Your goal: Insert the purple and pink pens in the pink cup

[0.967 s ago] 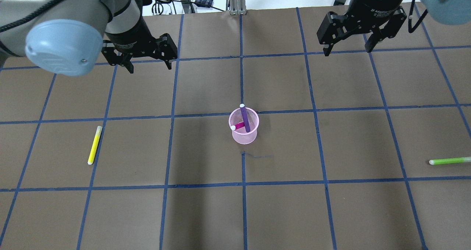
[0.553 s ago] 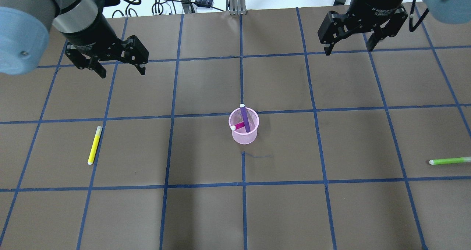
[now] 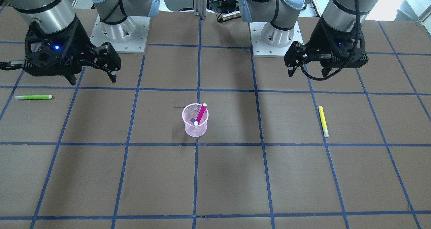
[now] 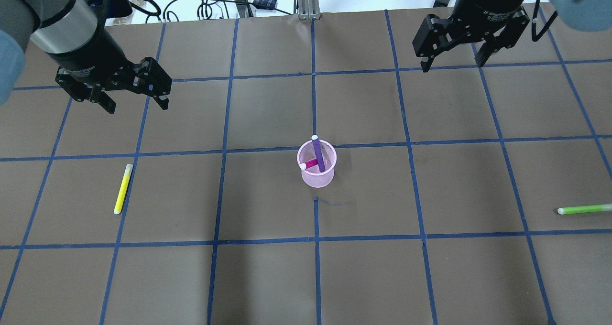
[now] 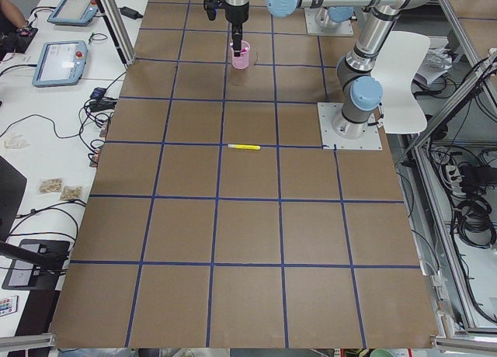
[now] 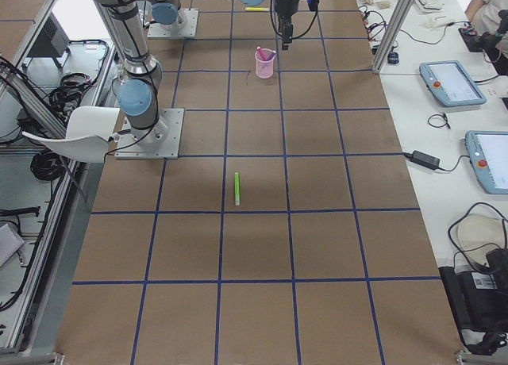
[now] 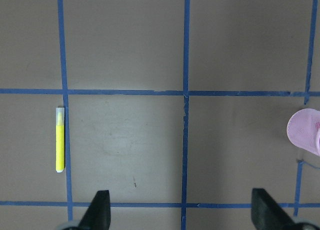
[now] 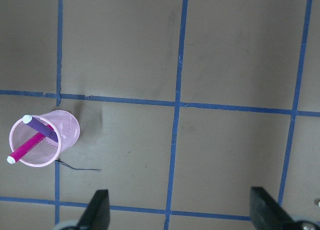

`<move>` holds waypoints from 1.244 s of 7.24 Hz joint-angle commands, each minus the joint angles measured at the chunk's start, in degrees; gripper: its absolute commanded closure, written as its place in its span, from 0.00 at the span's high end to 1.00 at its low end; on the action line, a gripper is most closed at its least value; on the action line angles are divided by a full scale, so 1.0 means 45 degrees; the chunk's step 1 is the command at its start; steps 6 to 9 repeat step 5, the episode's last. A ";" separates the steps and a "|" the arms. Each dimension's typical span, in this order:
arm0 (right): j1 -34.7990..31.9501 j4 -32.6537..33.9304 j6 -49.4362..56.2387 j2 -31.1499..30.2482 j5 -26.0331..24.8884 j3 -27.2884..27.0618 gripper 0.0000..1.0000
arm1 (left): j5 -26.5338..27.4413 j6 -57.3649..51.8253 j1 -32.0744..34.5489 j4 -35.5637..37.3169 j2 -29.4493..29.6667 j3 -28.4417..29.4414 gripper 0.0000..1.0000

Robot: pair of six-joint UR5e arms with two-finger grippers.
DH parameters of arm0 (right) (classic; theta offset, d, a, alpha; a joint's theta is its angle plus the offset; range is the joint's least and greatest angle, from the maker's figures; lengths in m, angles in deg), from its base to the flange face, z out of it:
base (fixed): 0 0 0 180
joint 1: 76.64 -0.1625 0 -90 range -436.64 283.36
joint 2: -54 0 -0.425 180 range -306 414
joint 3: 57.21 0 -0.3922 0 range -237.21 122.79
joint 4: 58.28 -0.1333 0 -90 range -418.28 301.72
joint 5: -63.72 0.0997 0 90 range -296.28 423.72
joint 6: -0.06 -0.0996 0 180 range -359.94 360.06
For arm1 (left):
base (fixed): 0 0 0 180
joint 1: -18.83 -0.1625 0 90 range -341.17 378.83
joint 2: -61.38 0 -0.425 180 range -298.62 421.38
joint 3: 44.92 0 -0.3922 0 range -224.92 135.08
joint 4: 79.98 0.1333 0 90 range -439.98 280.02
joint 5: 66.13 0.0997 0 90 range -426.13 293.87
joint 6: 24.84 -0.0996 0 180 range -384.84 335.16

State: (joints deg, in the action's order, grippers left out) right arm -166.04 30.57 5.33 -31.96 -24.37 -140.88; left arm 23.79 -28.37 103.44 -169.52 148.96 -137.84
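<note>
Both pens are in the cup; both pincers are empty and clear of it.
The pink cup (image 4: 315, 179) stands upright near the middle of the tabletop (image 4: 430, 267), at a crossing of blue grid lines. The purple pen (image 4: 318, 157) and pink pen (image 4: 311, 163) lean inside it, crossed, with their white ends at the rim. The left pincer (image 4: 138, 108) hangs above the tabletop with its jaws apart, gripping nothing. The right pincer (image 4: 452, 67) also has its jaws apart and is empty. Both pincers are well apart from the cup. A yellow pen (image 4: 123, 189) lies flat on the robot's left, and a green pen (image 4: 583, 209) lies flat near the right edge.
</note>
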 commanded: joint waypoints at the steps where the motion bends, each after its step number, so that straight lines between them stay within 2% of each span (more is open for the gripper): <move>1: 0.0004 0.0002 0.0019 0.0000 0.0025 -0.0039 1.00 | -0.0078 0.0158 -0.0031 -0.0044 0.0069 -0.0075 1.00; 9: 0.0004 0.0002 0.0019 0.0000 0.0025 -0.0078 1.00 | -0.0097 -0.0017 -0.0031 -0.0064 -0.0008 -0.0153 1.00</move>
